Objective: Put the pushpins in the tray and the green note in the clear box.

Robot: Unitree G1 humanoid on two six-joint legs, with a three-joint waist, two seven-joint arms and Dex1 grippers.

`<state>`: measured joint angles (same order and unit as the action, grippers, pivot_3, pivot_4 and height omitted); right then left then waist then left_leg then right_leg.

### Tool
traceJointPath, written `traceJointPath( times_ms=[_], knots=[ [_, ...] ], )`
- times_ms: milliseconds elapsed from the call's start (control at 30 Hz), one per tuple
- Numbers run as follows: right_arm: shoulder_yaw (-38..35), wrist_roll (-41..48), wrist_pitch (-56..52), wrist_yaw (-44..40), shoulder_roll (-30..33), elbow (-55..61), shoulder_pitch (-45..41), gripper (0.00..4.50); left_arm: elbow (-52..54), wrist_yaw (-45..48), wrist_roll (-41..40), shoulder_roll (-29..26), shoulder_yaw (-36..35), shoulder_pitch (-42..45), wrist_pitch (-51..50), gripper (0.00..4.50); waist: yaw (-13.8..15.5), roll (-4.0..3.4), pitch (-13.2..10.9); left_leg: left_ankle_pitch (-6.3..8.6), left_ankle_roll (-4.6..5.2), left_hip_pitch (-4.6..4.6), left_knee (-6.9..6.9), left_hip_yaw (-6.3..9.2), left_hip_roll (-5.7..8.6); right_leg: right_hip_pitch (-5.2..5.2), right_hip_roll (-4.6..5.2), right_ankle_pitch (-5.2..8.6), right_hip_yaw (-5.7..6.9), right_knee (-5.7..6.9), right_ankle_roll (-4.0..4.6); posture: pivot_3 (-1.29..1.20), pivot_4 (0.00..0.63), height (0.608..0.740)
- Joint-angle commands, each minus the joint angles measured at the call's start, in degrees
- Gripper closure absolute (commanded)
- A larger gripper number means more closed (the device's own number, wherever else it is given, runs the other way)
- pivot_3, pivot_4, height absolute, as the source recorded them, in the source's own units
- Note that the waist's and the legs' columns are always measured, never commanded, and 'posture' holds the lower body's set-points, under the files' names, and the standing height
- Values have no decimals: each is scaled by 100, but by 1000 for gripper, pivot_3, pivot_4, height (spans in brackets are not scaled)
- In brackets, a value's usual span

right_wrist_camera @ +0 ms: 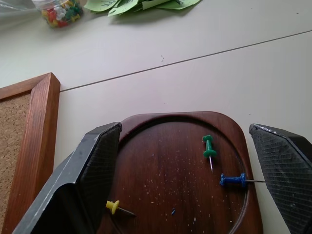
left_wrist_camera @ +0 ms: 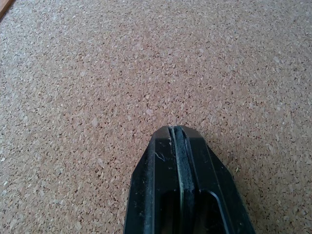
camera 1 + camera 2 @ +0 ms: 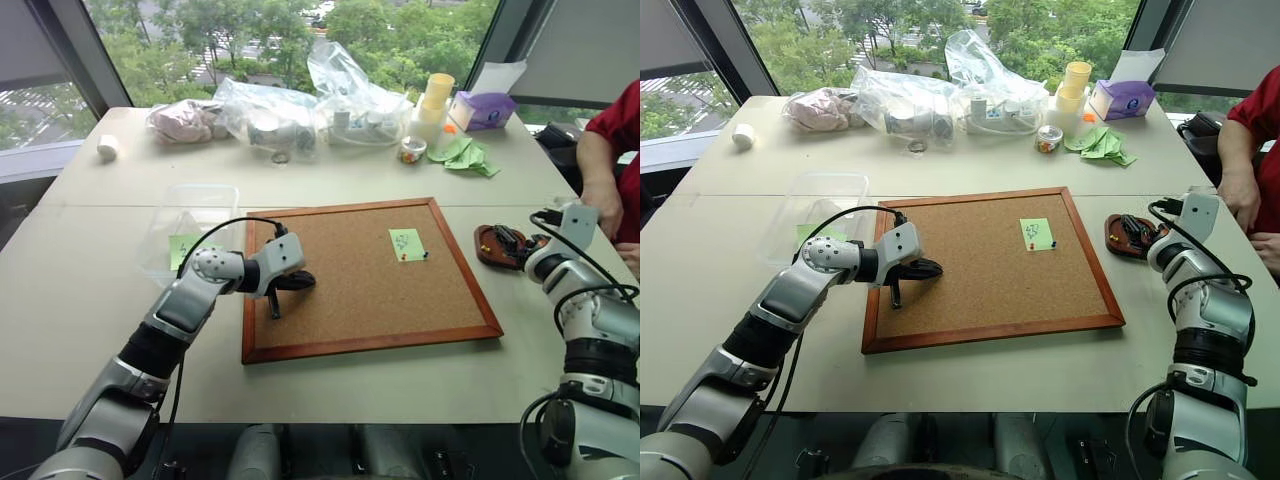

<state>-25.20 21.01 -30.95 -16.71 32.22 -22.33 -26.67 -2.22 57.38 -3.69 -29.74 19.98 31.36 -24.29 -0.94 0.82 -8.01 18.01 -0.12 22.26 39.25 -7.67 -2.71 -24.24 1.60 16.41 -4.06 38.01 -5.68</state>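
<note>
Over the tray (image 1: 180, 161) at the corkboard's (image 3: 360, 290) three o'clock the right gripper (image 1: 195, 180) gapes above three dropped pushpins (image 1: 208, 148), while one note (image 3: 407, 243) remains pinned, another note (image 3: 183, 247) lies in the clear box (image 3: 190, 215), and the left gripper (image 2: 181, 161) rests closed, empty.

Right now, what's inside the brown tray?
The tray holds three loose pushpins: green, blue and yellow. The right gripper, jaws open, covers its side edges.

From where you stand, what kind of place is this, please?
Probably an upper-floor office or meeting room: a large pale table, big windows overlooking treetops, and desk supplies such as a corkboard and a tissue box.
</note>
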Motion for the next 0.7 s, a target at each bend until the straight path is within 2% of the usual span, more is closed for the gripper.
traceJointPath(
  times_ms=[33,133,233,467,700],
  knots=[
    [326,251,114,-909,196,1416,569,204,-34,39,94,-44,98,-96,-48,4500,18,0,0,0,0,1,0,2,0,0,0,0,0,0,0,0,150,738],
    [657,627,-289,-1400,213,2800,1243,204,-7,58,92,-111,68,-132,-48,4500,-1,-1,0,1,2,4,-2,8,-2,-1,-4,1,1,-1,-1,0,150,738],
    [920,703,-399,-1546,124,3387,1599,204,-9,65,91,-128,76,-133,-45,4500,-16,0,0,10,18,3,-1,11,-5,-1,-6,1,2,1,-1,0,150,738],
    [1330,519,-256,-1407,-175,3263,1500,204,-68,79,100,-80,121,-73,-30,4500,-4,2,1,16,27,2,0,10,-2,-2,-6,1,3,1,0,0,150,738],
    [1539,288,145,-1553,-288,2605,1315,204,-109,103,130,-114,135,-121,30,4500,-6,2,0,16,27,2,0,9,-2,-2,-8,1,3,0,1,0,150,738]
  ],
)
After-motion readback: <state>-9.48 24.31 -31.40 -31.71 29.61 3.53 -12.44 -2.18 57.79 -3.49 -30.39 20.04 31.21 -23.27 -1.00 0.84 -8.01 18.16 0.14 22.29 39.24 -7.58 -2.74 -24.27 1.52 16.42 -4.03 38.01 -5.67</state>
